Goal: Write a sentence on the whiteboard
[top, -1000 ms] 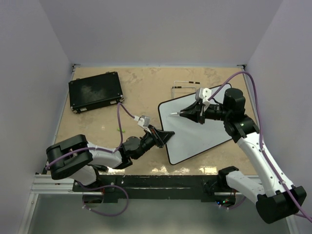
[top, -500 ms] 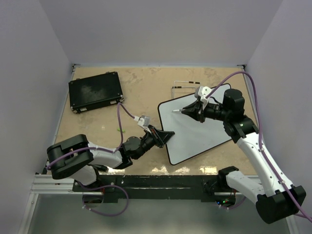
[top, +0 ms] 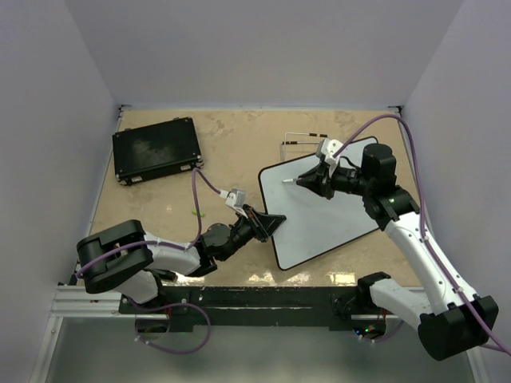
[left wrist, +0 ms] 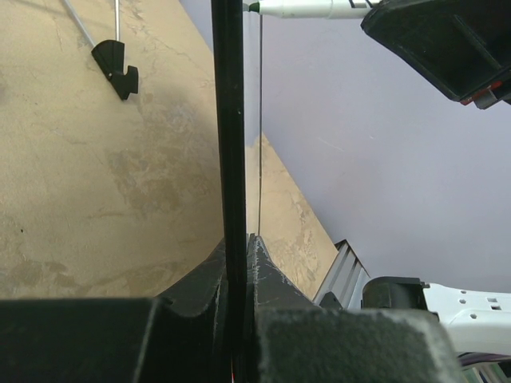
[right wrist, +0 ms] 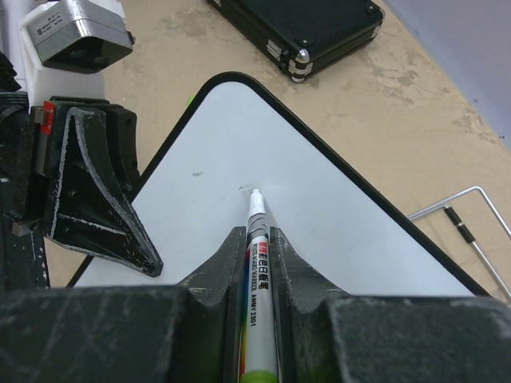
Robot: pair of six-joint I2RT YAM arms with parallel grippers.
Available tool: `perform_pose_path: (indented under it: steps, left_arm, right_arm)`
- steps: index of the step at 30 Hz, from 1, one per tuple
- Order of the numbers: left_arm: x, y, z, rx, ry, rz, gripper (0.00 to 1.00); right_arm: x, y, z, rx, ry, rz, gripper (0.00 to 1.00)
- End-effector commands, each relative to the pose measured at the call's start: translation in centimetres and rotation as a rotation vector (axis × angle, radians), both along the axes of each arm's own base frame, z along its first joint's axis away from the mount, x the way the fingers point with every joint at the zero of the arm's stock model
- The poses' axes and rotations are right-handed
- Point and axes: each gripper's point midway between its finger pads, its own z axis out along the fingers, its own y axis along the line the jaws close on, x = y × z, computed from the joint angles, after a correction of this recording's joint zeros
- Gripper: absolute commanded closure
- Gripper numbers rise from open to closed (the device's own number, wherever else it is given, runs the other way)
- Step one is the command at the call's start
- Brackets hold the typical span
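The whiteboard (top: pixel 319 215) lies at the right of the table, and its face shows no words. Only tiny faint specks (right wrist: pixel 243 189) show by the marker tip. My left gripper (top: pixel 272 223) is shut on the board's near-left rim, seen edge-on in the left wrist view (left wrist: pixel 230 120) between my fingers (left wrist: pixel 239 243). My right gripper (top: pixel 310 183) is shut on a white marker (right wrist: pixel 257 239) with a green end. The marker's tip (top: pixel 286 183) is at or just above the board's upper-left part. The marker also shows in the left wrist view (left wrist: pixel 303 8).
A flat black case (top: pixel 156 149) lies at the back left, also seen in the right wrist view (right wrist: pixel 303 24). A thin wire stand (top: pixel 302 137) lies behind the board. A small green piece (top: pixel 201 213) lies on the table left of my left gripper.
My right gripper has shifted the marker tip slightly right and toward the back of the board. The left gripper and the board have not moved.
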Motion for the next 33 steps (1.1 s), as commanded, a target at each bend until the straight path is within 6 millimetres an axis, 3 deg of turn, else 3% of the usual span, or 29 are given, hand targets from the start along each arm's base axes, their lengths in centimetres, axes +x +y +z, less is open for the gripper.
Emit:
perform_pose_path:
  steps: [1, 17, 25, 33]
  left_arm:
    - [-0.5, -1.1, 2.1, -0.006, -0.098, -0.047, 1.0]
    - [-0.6, -1.6, 1.6, 0.008, -0.098, -0.064, 1.0]
    - [-0.3, -0.9, 1.7, 0.01, -0.093, -0.036, 1.0]
    - [-0.3, -0.6, 1.5, 0.014, -0.093, -0.032, 1.0]
  right_arm:
    - [0.4, 0.3, 0.7, 0.019, -0.025, 0.003, 1.0]
    - [-0.7, 1.2, 0.0, 0.026, 0.014, 0.098, 1.0]
    - [-1.0, 0.5, -1.2, -0.037, 0.027, 0.082, 1.0]
    - [-0.3, -0.5, -0.7, -0.044, 0.008, -0.014, 1.0]
